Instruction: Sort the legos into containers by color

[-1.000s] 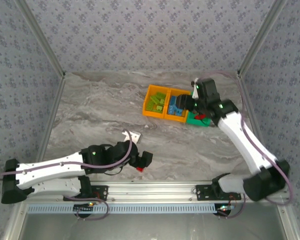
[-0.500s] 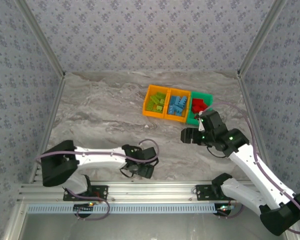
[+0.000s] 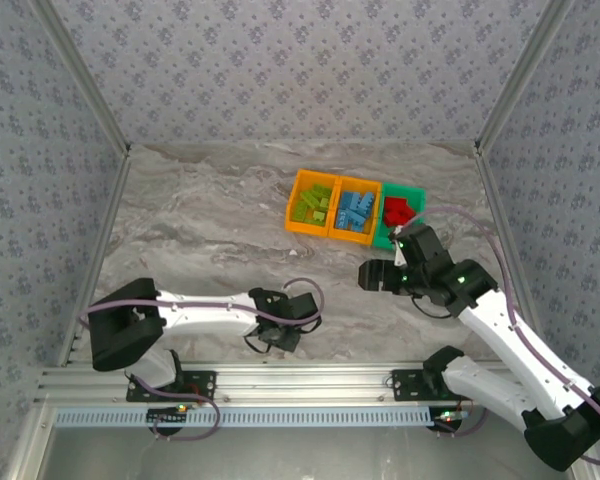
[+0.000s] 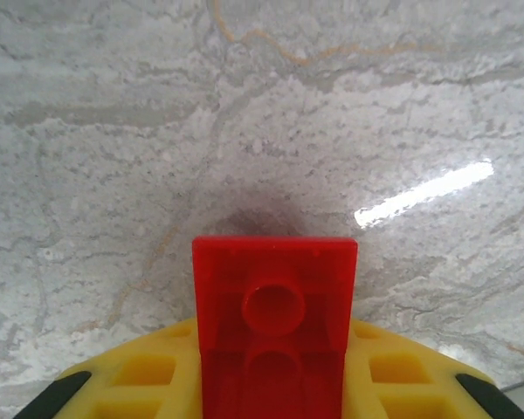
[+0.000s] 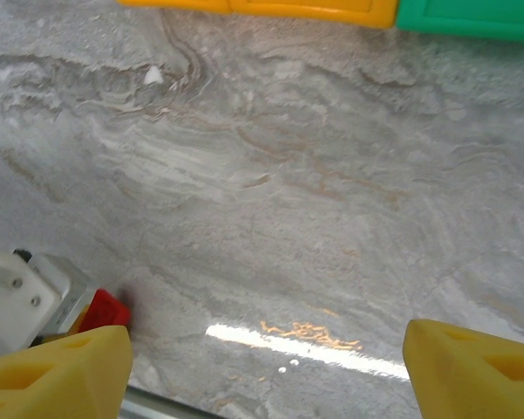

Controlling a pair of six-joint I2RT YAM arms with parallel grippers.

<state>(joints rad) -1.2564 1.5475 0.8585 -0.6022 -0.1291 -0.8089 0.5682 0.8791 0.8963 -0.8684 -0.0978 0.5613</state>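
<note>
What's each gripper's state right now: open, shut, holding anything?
Left gripper: closed on a red lego.
Right gripper: open, holding nothing.

containers [image 3: 325, 235]: rear right, in a row | legos [image 3: 356, 212]: inside them | left tool [image 3: 280, 336]: front centre (one lego [image 4: 273, 323] in it)

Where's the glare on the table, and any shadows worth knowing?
Left wrist view: white glare streak on the table, right of the red brick; soft shadow just beyond the brick. Right wrist view: another streak low on the table. Top view: evenly lit.
</note>
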